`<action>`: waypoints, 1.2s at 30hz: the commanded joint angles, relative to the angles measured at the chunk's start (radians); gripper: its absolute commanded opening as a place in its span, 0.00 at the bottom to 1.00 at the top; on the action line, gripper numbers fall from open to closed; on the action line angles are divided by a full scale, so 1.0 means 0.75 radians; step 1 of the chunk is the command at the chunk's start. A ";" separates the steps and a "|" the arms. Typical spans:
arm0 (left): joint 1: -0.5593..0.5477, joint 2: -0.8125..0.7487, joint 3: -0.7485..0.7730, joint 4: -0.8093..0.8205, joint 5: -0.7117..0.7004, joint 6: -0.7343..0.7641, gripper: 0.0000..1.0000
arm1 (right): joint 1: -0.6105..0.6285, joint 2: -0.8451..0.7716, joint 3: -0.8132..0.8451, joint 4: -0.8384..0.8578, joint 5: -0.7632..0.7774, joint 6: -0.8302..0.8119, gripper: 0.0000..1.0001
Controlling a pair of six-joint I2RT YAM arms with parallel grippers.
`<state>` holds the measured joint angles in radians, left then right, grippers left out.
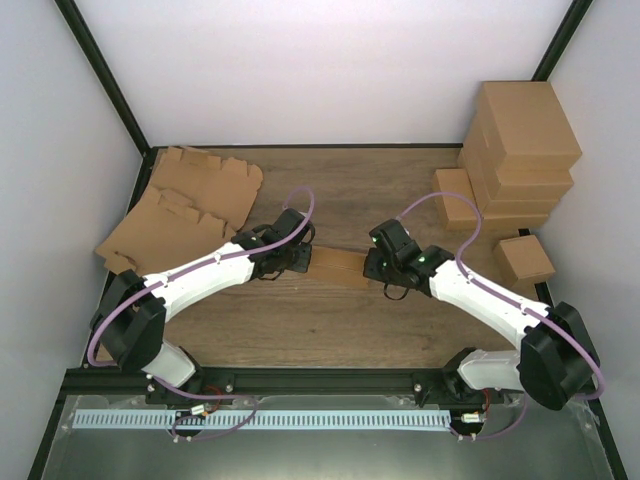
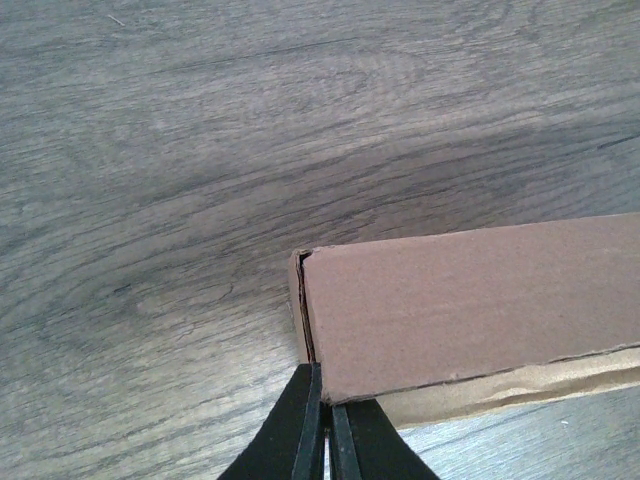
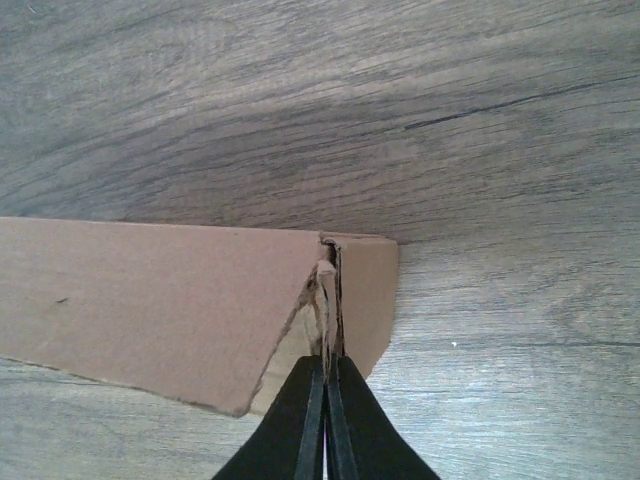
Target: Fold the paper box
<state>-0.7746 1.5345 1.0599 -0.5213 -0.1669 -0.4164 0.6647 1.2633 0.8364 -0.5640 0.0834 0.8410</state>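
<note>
Evidently we held the brown cardboard paper box (image 1: pixel 338 267) by both ends; left gripper (image 2: pixel 322 395) and right gripper (image 3: pixel 326 365) each clamped an end flap, presumably to steady it.

The plain brown cardboard paper box (image 2: pixel 470 300) runs off the right edge of the left wrist view and the left edge of the right wrist view. The lower edges of those views crop the black left gripper (image 2: pixel 325 392) and right gripper (image 3: pixel 326 362). At mid-frame in the top view, the two grippers cover both ends of the box.
</note>
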 commanded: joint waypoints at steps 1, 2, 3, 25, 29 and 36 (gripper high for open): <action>-0.009 0.026 0.012 -0.064 0.061 -0.001 0.04 | 0.022 0.024 -0.042 -0.031 -0.002 -0.003 0.01; -0.009 0.025 0.014 -0.065 0.061 0.000 0.04 | 0.022 0.028 -0.043 -0.032 -0.001 -0.004 0.01; -0.009 0.025 0.013 -0.066 0.061 -0.001 0.04 | 0.022 0.031 -0.045 -0.031 0.002 -0.004 0.01; -0.036 0.029 -0.033 -0.051 0.049 -0.026 0.04 | 0.070 -0.023 -0.040 -0.029 0.064 -0.078 0.22; -0.036 0.026 -0.002 -0.071 0.026 -0.023 0.05 | 0.068 -0.054 0.017 -0.066 0.069 -0.094 0.29; -0.036 0.023 0.025 -0.088 0.013 -0.028 0.21 | 0.056 -0.048 0.080 -0.103 0.102 -0.108 0.28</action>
<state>-0.7959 1.5379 1.0538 -0.5568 -0.1650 -0.4274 0.7048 1.2419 0.8295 -0.6128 0.1349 0.7731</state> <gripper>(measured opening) 0.147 0.287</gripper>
